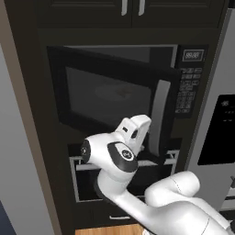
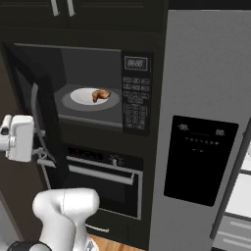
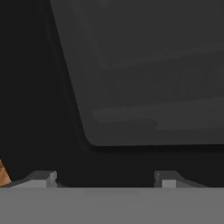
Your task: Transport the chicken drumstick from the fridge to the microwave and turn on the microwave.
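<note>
The chicken drumstick [image 2: 101, 94] lies on a white plate inside the microwave [image 2: 136, 105]. Its black glass door [image 1: 110, 94] stands partly open, swung out to the left, with the silver handle [image 1: 159, 112] on its free edge. My gripper [image 2: 43, 146] is at the outer face of that door, low down and beside the handle [image 2: 35, 112]. In the hand view the dark door glass [image 3: 153, 78] is very close, and the gripper [image 3: 106, 179] is open with nothing between its fingertips. The grey fridge [image 2: 206, 73] stands right of the microwave.
A black oven with a horizontal bar handle [image 2: 105, 174] sits under the microwave. The fridge's black dispenser panel [image 2: 198, 157] faces me, and white shelves [image 2: 242, 196] show at the far right. Dark cabinet doors [image 1: 131, 9] hang above. A grey wall [image 1: 13, 160] closes the left side.
</note>
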Robot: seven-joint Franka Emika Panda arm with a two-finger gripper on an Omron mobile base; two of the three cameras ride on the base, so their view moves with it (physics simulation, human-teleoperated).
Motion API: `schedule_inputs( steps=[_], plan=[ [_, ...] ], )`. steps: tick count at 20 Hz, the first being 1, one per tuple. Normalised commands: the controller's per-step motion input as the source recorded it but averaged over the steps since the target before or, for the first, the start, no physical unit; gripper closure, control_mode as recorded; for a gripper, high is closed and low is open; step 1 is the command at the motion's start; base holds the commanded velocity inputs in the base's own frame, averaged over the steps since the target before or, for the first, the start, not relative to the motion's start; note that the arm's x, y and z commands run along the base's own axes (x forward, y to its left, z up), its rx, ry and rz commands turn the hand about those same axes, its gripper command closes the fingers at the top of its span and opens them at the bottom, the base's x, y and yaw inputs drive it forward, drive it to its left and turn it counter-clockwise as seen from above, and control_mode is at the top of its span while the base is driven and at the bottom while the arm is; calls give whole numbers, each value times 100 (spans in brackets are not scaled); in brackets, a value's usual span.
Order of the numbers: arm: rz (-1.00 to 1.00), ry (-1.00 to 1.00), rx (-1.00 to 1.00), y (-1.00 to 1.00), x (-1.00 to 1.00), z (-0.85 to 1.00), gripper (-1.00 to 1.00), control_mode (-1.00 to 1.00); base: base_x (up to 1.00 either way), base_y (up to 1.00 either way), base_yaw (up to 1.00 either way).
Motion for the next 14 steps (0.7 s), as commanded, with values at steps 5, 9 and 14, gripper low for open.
schedule_inputs(
  steps=[5, 9, 14],
  plan=[
    [28, 0, 9, -73, 51, 0, -100, -100, 0, 0, 0],
    [29, 0, 6, -62, 60, 0, -100, -100, 0, 0, 0],
    [26, 0, 2, -41, 69, 0, -100, -100, 0, 0, 0]
  ],
)
